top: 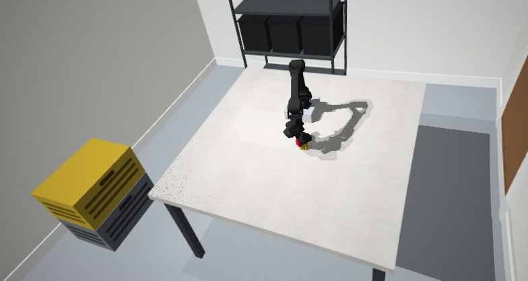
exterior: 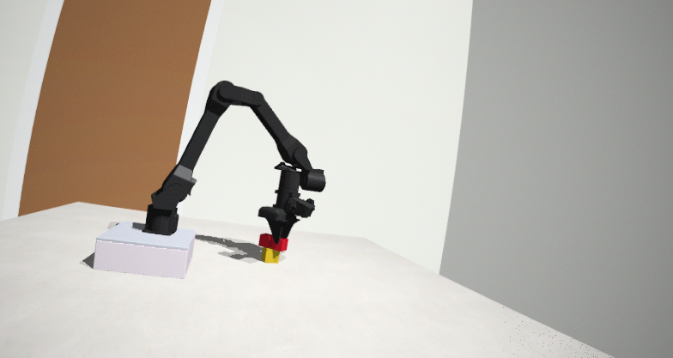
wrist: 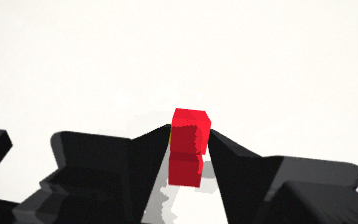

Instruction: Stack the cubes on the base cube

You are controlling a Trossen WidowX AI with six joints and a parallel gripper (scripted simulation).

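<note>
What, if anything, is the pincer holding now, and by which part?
Nothing: the pincer stands open, its fingers merely flanking the sides of a red cube resting on the yellow base cube.

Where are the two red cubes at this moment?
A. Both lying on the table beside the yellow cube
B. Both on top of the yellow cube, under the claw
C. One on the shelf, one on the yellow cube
B: the exterior view shows both red cubes resting on the yellow cube, with the claw right above them.

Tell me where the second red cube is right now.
In the exterior view the second red cube sits atop the yellow base cube, on its right side beside the first red cube, between the tips of the just-opening gripper.
</note>
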